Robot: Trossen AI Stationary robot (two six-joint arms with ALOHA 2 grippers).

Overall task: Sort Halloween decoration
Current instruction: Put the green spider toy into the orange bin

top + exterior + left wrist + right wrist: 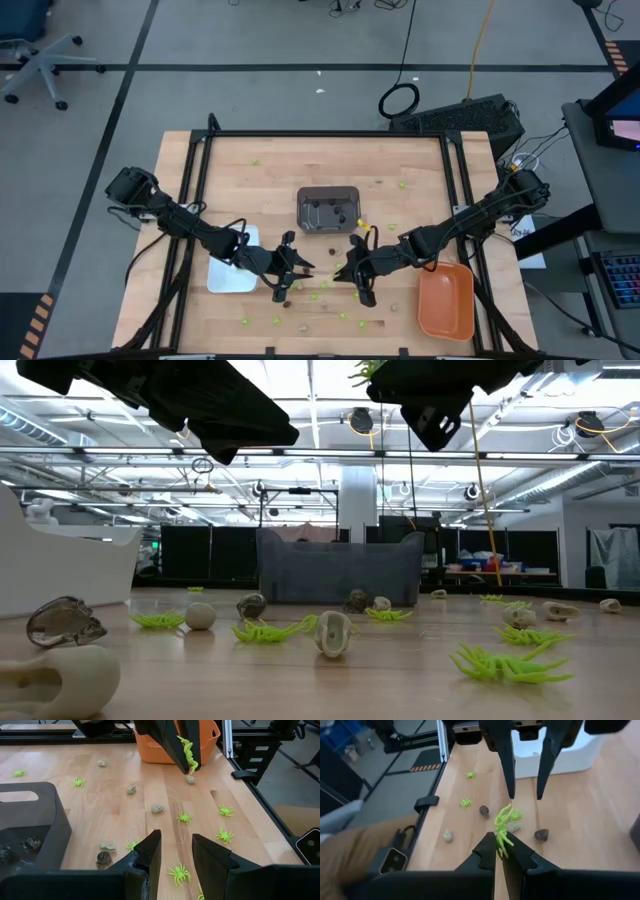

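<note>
A: We note the dark grey tray (328, 209) mid-desk (270, 160) holding a few dark trinkets (31, 842); white tray (232, 272) and orange tray (446, 302) contents unclear.

B: We see the right end effector (501, 851) pinching a lime-green spider (502, 829) above the desk. Left end effector (176, 851) parted, holding nothing; spiders (185, 817) and pale skulls (157, 808) scattered below.

Scattered trinkets (300, 297) crowd the table (420, 160) front (rear mostly bare).
</note>
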